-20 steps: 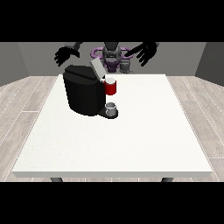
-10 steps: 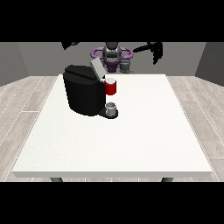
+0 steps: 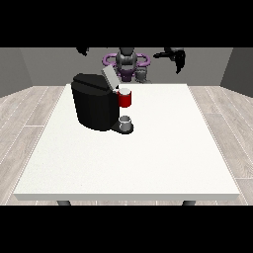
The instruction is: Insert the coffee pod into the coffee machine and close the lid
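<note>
Robot hand at view's right (image 3: 176, 56) raised, fingers hanging, holding nothing; the other (image 3: 82, 50) barely visible, state unclear. Black coffee machine (image 3: 95, 103), lid (image 3: 109, 76) tilted open toward 1 o'clock.

Even, diffuse light, moderately bright, no single source evident. White table (image 3: 123, 163) is evenly lit with no glare or hotspots. Black coffee machine (image 3: 95, 106) reads as a near-flat dark mass, little surface detail; slight darker patch on the tabletop right at its base towards 5 o'clock. Grey walls darker at 9 and 3 o'clock. No visible edge distortion; table edges stay straight. Focus uniform front to back
</note>
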Available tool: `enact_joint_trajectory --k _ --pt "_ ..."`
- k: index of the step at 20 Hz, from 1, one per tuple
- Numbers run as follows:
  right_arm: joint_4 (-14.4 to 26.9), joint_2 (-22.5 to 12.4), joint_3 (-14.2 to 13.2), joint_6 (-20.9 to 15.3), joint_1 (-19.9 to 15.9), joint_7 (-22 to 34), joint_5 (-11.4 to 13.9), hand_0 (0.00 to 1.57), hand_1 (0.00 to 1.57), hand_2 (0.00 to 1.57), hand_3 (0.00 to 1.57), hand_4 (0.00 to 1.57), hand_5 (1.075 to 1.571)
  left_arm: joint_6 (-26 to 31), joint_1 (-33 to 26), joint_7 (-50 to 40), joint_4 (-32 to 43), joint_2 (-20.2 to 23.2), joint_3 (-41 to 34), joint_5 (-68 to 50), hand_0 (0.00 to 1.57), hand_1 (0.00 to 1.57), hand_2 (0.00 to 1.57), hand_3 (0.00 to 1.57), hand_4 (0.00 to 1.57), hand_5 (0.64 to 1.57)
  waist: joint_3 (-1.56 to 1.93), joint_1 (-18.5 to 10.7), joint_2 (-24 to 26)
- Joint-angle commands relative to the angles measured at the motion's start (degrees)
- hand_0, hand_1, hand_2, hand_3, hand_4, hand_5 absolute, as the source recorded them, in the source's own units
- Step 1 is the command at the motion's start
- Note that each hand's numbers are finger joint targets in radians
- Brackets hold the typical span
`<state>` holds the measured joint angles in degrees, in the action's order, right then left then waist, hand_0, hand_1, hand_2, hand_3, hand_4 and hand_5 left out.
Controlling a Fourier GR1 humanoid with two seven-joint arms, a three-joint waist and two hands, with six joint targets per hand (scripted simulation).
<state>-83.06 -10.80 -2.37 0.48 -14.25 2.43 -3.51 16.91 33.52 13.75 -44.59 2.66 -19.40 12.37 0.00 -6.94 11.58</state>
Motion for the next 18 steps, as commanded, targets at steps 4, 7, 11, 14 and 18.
enact_joint_trajectory --k 4,7,11,14,18 --pt "2.22 2.74 3.14 0.34 0.64 -3.16 2.97 0.0 0.0 0.0 0.0 0.12 1.571 -1.05 -5.66 -3.89 -9.64 -2.35 1.84 -3.62 0.0 0.0 0.0 0.0 0.0 1.571 0.02 -0.83 -1.8" --pt "6.67 0.8 -1.57 1.02 -5.36 -1.46 0.09 0.0 0.0 0.0 0.0 0.0 1.571 1.81 -9.34 -0.54 -13.14 -2.61 5.07 -4.67 0.0 0.0 0.0 0.0 0.22 1.571 0.02 -3.34 -4.66" --pt "9.85 -0.52 -3.99 3.3 -8.49 -1.46 -1.94 0.0 0.0 0.0 0.0 0.0 1.571 0.93 -10.11 -6.01 -19.04 -2.6 5.7 -7.54 0.0 0.0 0.0 0.0 0.0 1.571 0.02 -3.39 -6.45" --pt "14.66 0.63 -3.7 2.04 -6.73 -6.24 0.17 0.0 0.0 0.0 0.0 0.0 1.571 -1.39 -12.68 -8.86 -23.37 -2.63 8.76 -10.78 0.0 0.0 0.0 0.0 0.0 1.571 0.03 -4.85 -6.59" --pt "16.39 0.01 -5.01 2.71 -12.0 -6.65 -0.7 0.0 0.0 0.0 0.0 0.0 1.571 0.88 -14.8 -7.54 -26.42 0.1 6.72 -12.49 0.0 0.0 0.0 0.0 0.0 1.571 0.01 -3.22 -10.84"
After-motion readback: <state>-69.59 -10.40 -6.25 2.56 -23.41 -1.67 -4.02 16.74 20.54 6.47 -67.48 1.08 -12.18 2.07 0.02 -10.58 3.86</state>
